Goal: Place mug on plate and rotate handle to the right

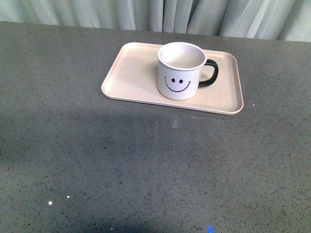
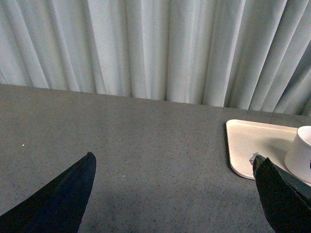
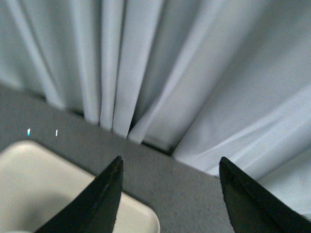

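The white mug point(image 1: 181, 71) with a black smiley face stands upright on the pale pink-beige plate point(image 1: 131, 73), its black handle point(image 1: 210, 73) pointing right. No arm shows in the front view. In the left wrist view my left gripper point(image 2: 175, 162) is open over bare table, with the plate point(image 2: 250, 143) and the mug's edge point(image 2: 301, 153) beyond one of its fingers point(image 2: 279, 194). My right gripper point(image 3: 169, 165) is open too, above the plate's corner point(image 3: 39, 179) and facing the curtain; nothing lies between its fingers.
The grey speckled table point(image 1: 146, 165) stretches wide in front of the plate. A pale pleated curtain point(image 1: 160, 14) hangs along the table's far edge.
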Robot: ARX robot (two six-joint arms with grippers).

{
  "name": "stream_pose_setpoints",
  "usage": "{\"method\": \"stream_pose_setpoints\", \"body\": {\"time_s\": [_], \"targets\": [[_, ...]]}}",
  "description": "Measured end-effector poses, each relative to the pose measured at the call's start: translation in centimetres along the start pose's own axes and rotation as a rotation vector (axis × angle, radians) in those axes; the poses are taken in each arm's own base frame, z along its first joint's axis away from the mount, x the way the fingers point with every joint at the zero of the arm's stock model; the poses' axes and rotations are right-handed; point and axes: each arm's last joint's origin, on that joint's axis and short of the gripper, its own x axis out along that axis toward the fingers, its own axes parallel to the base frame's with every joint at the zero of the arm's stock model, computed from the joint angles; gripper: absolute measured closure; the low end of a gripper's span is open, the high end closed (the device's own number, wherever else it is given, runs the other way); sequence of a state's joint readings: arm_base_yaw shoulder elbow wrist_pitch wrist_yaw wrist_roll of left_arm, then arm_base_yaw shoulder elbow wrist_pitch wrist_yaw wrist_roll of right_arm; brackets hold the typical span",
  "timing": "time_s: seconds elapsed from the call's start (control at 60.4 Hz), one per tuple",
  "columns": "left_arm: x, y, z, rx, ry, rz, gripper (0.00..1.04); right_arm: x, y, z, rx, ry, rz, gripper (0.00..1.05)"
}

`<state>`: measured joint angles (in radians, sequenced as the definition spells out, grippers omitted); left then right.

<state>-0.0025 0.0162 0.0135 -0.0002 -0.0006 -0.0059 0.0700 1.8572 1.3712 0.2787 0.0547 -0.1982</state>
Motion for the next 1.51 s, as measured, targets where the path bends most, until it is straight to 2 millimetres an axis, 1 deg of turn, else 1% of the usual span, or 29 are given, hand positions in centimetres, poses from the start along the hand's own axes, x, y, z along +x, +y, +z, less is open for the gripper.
{"method": "stream_pose_setpoints", "body": {"time_s": [0.017,0.05,0.066,0.083,0.149,0.182,0.282,0.331,0.381,0.431,0.613,0.679,0.944,1.06,1.176,1.375,1.508], "targets": [[0.0,0.0,0.0,0.000,0.000,0.000,0.09,-1.1,-0.1,-1.1,0.060,-0.085,-0.023,0.57],[0.0,0.0,0.0,0.000,0.000,-0.001,0.09,-2.5,-0.1,-2.5,0.110,-0.191,-0.043,0.64],[0.0,0.0,0.0,0.000,0.000,0.000,0.09,-2.9,-0.1,-2.9,0.118,-0.205,-0.045,0.66],[0.0,0.0,0.0,0.000,0.000,0.000,0.09,-3.6,0.0,-3.6,0.133,-0.222,-0.047,0.69],[0.0,0.0,0.0,0.000,0.000,-0.001,0.09,-5.8,0.2,-5.6,0.165,-0.232,-0.046,0.80],[0.0,0.0,0.0,0.000,0.000,-0.001,0.09,-7.0,0.3,-6.7,0.175,-0.225,-0.046,0.87],[0.0,0.0,0.0,0.000,0.000,-0.001,0.09,-9.6,0.4,-8.6,0.191,-0.210,-0.043,1.03],[0.0,0.0,0.0,0.000,0.000,-0.001,0.09,-10.9,0.5,-9.4,0.195,-0.208,-0.037,1.03],[0.0,0.0,0.0,0.000,0.000,-0.001,0.09,-12.4,0.1,-10.4,0.194,-0.207,-0.014,1.03],[0.0,0.0,0.0,0.000,0.000,0.000,0.09,-13.8,-0.1,-11.3,0.196,-0.199,-0.029,1.03],[0.0,0.0,0.0,0.000,0.000,-0.001,0.09,-16.8,0.1,-12.9,0.200,-0.193,-0.037,1.03],[0.0,0.0,0.0,0.000,0.000,-0.001,0.09,-18.4,0.2,-13.6,0.200,-0.193,-0.037,1.03],[0.0,0.0,0.0,0.000,0.000,-0.001,0.09,-22.0,0.6,-15.2,0.200,-0.191,-0.036,1.03],[0.0,0.0,0.0,0.000,0.000,0.000,0.09,-22.9,0.8,-15.9,0.200,-0.210,-0.038,1.03],[0.0,0.0,0.0,0.000,0.000,-0.001,0.09,-23.9,1.0,-16.9,0.200,-0.182,-0.035,1.03],[0.0,0.0,0.0,0.000,0.000,-0.001,0.09,-25.4,1.1,-17.1,0.200,-0.189,-0.036,1.03],[0.0,0.0,0.0,0.000,0.000,-0.001,0.09,-26.1,1.1,-16.9,0.200,-0.199,-0.037,1.03]]}}
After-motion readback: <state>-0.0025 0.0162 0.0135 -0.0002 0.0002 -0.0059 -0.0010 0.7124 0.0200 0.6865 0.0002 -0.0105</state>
